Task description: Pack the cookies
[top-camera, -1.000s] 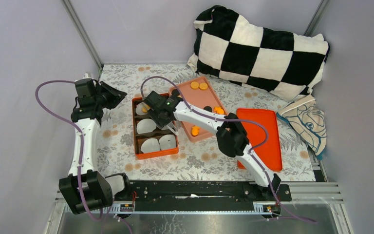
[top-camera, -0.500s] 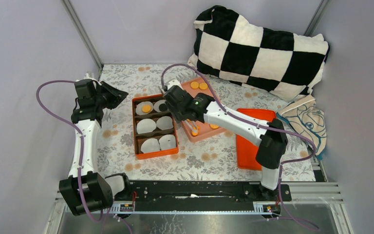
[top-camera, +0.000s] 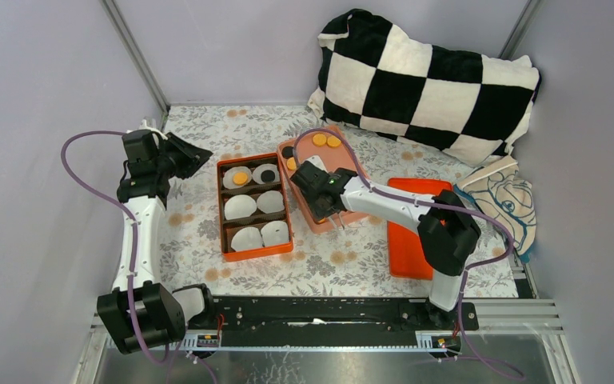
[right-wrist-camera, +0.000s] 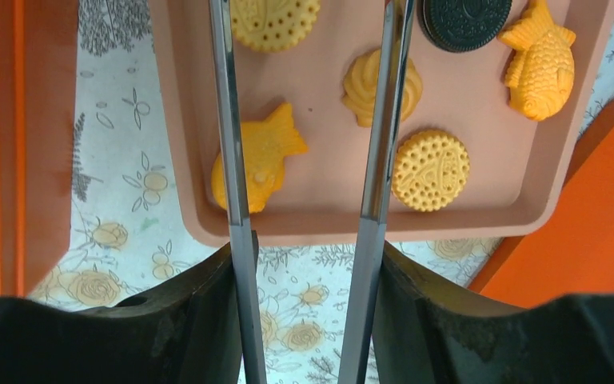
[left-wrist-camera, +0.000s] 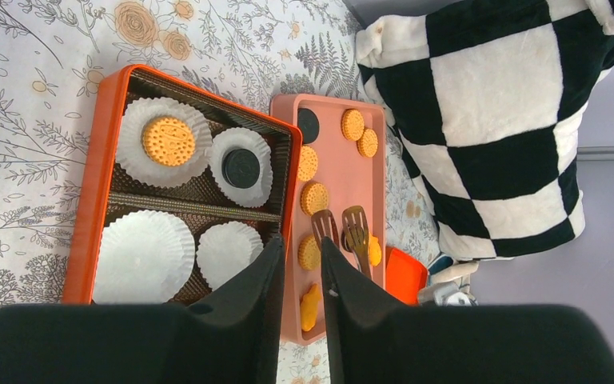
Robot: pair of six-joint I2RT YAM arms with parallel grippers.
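The left gripper [top-camera: 196, 155] hangs above the surface [top-camera: 192, 240] at the left, just beside the far left corner of the box [top-camera: 221, 208]. Its fingers stand narrowly apart and we see nothing between them.

The box lies with its long axis running near to far. It holds six paper cups [top-camera: 241, 207] in three rows. In the far row, one cup carries a round golden cookie [top-camera: 241, 177] and the next a black cookie [top-camera: 268, 174], both lying flat. The other four cups hold nothing.

The tray [top-camera: 344, 164] lies just beside the box on the right, roughly parallel to it. Two round cookies [top-camera: 326, 141] sit at its far end.

The right gripper [right-wrist-camera: 305, 80] hangs over the tray's near end, its two thin fingers well apart and gripping nothing. In the right wrist view, one finger crosses a fish cookie [right-wrist-camera: 272, 148], which lies flat with its long axis diagonal and its tail toward the tray's middle. A swirl cookie [right-wrist-camera: 358, 86] lies beside the other finger. Beyond it lie a round dotted cookie [right-wrist-camera: 430, 170] and a second fish [right-wrist-camera: 540, 68], tail toward the far end.

To the right lie the lid [top-camera: 416, 240], the cloth [top-camera: 504, 200] and, behind, the pillow [top-camera: 432, 80].
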